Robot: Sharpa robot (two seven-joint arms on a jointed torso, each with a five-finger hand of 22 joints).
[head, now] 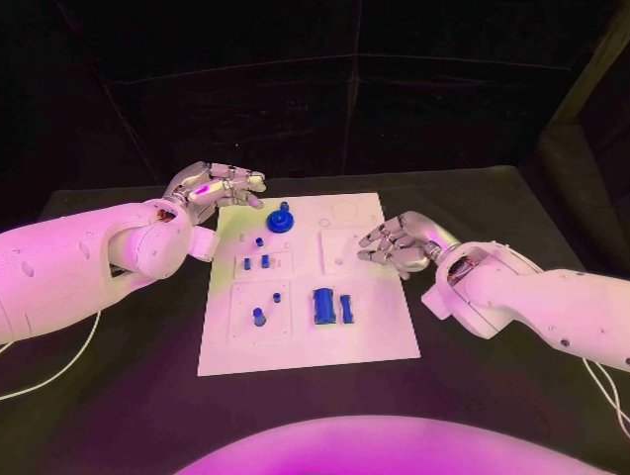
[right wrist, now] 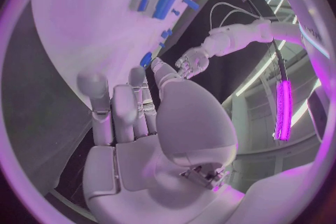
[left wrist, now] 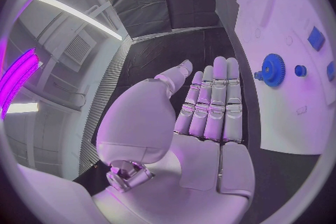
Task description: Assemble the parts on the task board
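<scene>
The left hand (head: 218, 186) hovers empty, fingers spread, at the far left corner of the task board (head: 379, 336); the blue gear (head: 282, 219) stands just beside it, nearer than to the right hand (head: 396, 244), likewise empty and loosely spread over the board's right edge. One gear and roughly seven smaller blue parts (head: 323, 305) lie mid-board on the surface (head: 115, 396), the longest pointing toward the robot.

Board (head: 379, 336) at table (head: 543, 198) centre. Gear (head: 282, 218) on board at 12 o'clock end. Small pegs (head: 255, 262) just toward 6 from gear. Two long blocks (head: 332, 306) side by side toward 5. Left hand (head: 215, 186) off board corner at 11. Right hand (head: 396, 244) over board edge at 3.
</scene>
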